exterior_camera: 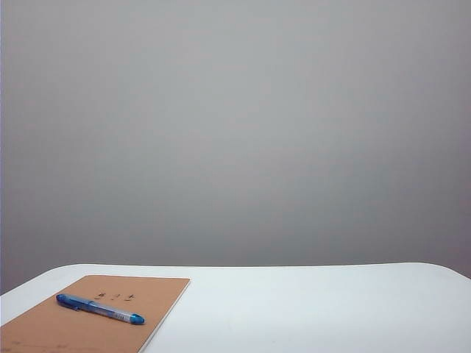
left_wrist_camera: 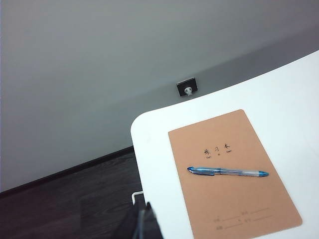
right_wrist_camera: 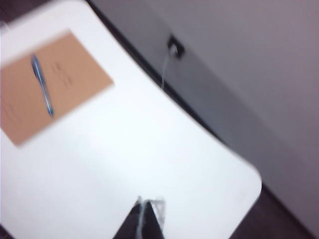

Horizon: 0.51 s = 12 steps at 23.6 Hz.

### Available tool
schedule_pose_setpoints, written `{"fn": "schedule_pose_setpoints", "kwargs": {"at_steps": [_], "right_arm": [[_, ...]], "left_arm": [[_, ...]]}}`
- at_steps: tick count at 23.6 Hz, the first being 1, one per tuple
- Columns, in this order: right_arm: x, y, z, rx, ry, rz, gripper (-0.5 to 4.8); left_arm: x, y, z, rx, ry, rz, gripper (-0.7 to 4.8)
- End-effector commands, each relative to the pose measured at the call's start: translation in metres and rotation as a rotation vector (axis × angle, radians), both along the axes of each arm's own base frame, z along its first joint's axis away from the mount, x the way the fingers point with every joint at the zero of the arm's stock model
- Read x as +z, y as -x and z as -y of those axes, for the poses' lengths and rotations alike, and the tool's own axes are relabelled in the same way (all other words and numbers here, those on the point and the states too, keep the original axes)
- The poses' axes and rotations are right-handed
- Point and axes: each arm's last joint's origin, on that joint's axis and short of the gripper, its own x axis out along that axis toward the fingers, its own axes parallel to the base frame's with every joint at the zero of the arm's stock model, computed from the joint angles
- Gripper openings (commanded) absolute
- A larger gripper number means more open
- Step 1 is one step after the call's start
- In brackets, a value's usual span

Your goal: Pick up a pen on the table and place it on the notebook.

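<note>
The pen (exterior_camera: 100, 309) lies flat on the notebook (exterior_camera: 88, 320), running across the tan cover just below the few small dark characters printed there; in the exterior view its darker blue cap end points toward the left and its tip toward the right, and its whole length stays within the cover's edges. The left wrist view shows the same pen (left_wrist_camera: 228, 172) resting across the middle of the notebook (left_wrist_camera: 234, 199), and the blurred right wrist view shows the pen (right_wrist_camera: 42, 85) on the notebook (right_wrist_camera: 75, 79) as well. The notebook sits flat near one rounded corner of the white worktop (exterior_camera: 309, 309), at the left of the exterior view, with bare white surface stretching away to the right. Neither arm appears in the exterior view. The left end effector (left_wrist_camera: 141, 221) shows only as a dark tip at the frame's edge, above the worktop's corner and well apart from the notebook, its fingers drawn together with nothing between them. The right end effector (right_wrist_camera: 142, 221) hangs over the bare part of the worktop (right_wrist_camera: 149, 149), far from the notebook, nearly closed, most likely on something thin. Beyond the worktop a dark wall socket (left_wrist_camera: 187, 88) sits low on the grey wall (exterior_camera: 235, 132), above dark flooring (left_wrist_camera: 70, 204).
</note>
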Motion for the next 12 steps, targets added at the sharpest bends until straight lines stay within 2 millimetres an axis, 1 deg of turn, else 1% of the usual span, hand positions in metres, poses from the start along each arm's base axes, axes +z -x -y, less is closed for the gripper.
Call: {"fn": "schedule_pose_setpoints", "kwargs": {"at_steps": [1, 3, 4, 5, 7, 10, 12], "right_arm": [[-0.013, 0.016, 0.012, -0.051, -0.118, 0.103, -0.06], [-0.029, 0.026, 0.019, -0.068, -0.203, 0.166, -0.06], [-0.043, 0.037, 0.027, -0.076, -0.270, 0.217, -0.06], [-0.050, 0.043, 0.031, -0.077, -0.297, 0.238, -0.06], [-0.082, 0.066, 0.048, -0.101, -0.357, 0.284, -0.06], [-0.100, 0.080, 0.062, -0.156, -0.384, 0.307, -0.06], [-0.108, 0.087, 0.073, -0.189, -0.404, 0.334, -0.06]], "left_arm": [[0.001, 0.000, 0.000, 0.007, 0.009, 0.013, -0.05], [0.001, 0.000, 0.000, 0.009, 0.013, 0.013, -0.06], [0.001, 0.000, 0.000, 0.013, 0.033, 0.012, -0.06], [0.001, 0.000, 0.000, 0.009, 0.046, 0.012, -0.05], [0.000, 0.008, -0.003, 0.015, 0.109, 0.081, -0.05], [-0.013, 0.017, -0.006, 0.018, 0.146, 0.143, -0.05], [-0.029, 0.022, -0.009, 0.037, 0.140, 0.160, -0.05]]}}
